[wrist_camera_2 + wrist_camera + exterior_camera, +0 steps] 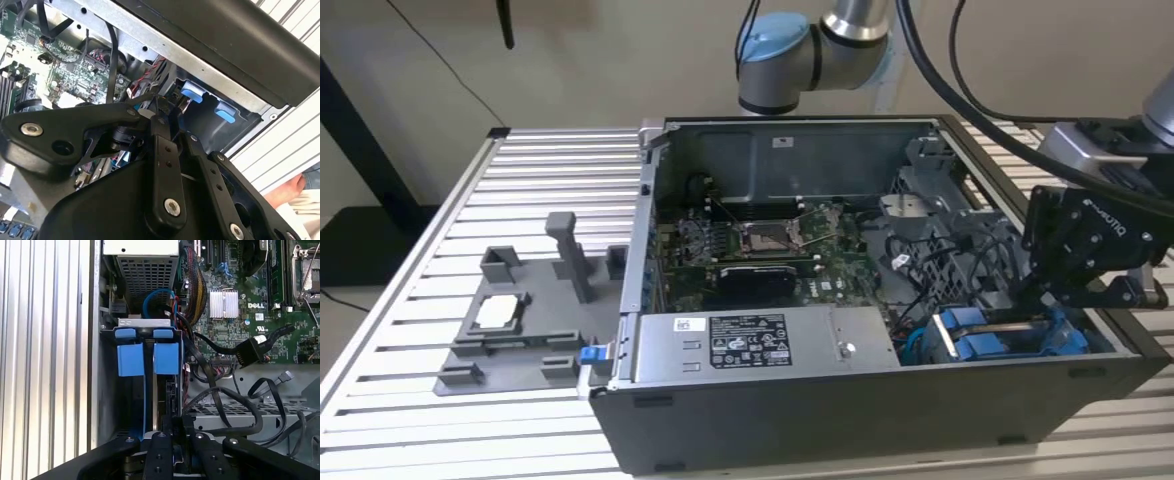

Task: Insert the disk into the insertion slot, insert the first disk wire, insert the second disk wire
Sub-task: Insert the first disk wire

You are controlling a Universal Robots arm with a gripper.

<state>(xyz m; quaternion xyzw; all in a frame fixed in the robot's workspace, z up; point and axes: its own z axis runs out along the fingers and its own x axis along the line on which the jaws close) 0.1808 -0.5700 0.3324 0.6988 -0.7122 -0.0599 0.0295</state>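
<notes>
The gripper (1041, 298) hangs inside the open computer case (854, 420) at the exterior view's right, just above the blue parts of the insertion slot (967, 338). A silver power-supply box (747, 345) lies along the near wall. A grey fixture (520, 345) sits on the slatted table (400, 425) beside the case.

The gripper (1049, 297) sits over the drive bay (977, 336), inside the computer case (854, 420). Beside the gripper lies the motherboard (761, 245).

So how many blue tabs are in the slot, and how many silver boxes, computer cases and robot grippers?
Blue tabs in the slot: 2
Silver box: 1
Computer case: 1
Gripper: 1
Total: 5
</notes>
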